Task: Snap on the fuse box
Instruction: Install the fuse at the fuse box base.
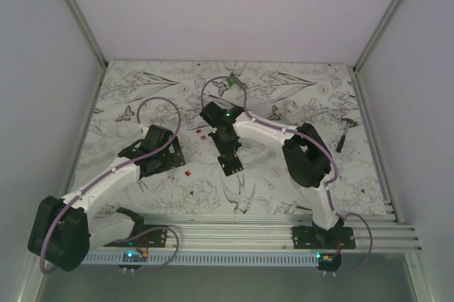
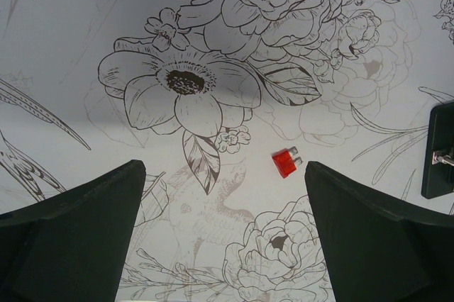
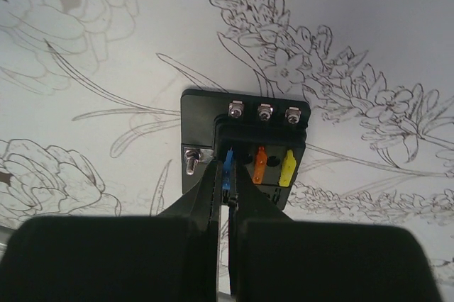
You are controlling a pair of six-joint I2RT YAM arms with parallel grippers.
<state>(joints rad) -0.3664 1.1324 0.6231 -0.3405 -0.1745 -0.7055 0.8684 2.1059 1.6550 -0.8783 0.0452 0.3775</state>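
Clamped narrow with the right gripper (image 3: pixel 227 178) on a small blue plastic fuse (image 3: pixel 228 162) standing in the flat black rectangular plastic fuse box (image 3: pixel 245 114) at mid-table. Spread wide at the left gripper (image 2: pixel 225 174), above a small loose red plastic fuse (image 2: pixel 286 163).

Your top view is soft and evenly lit, with a cool violet cast; the tabletop (image 1: pixel 298 103) shows only faint shadows. At 7 and 5 o'clock the left end effector (image 2: pixel 223 171) reads dark and featureless. The right end effector (image 3: pixel 228 174) blurs at 6 o'clock, while the blue fuse (image 3: pixel 227 164), fuse box (image 3: pixel 202 114) and glinting screw heads (image 3: pixel 264 111) stay sharp.
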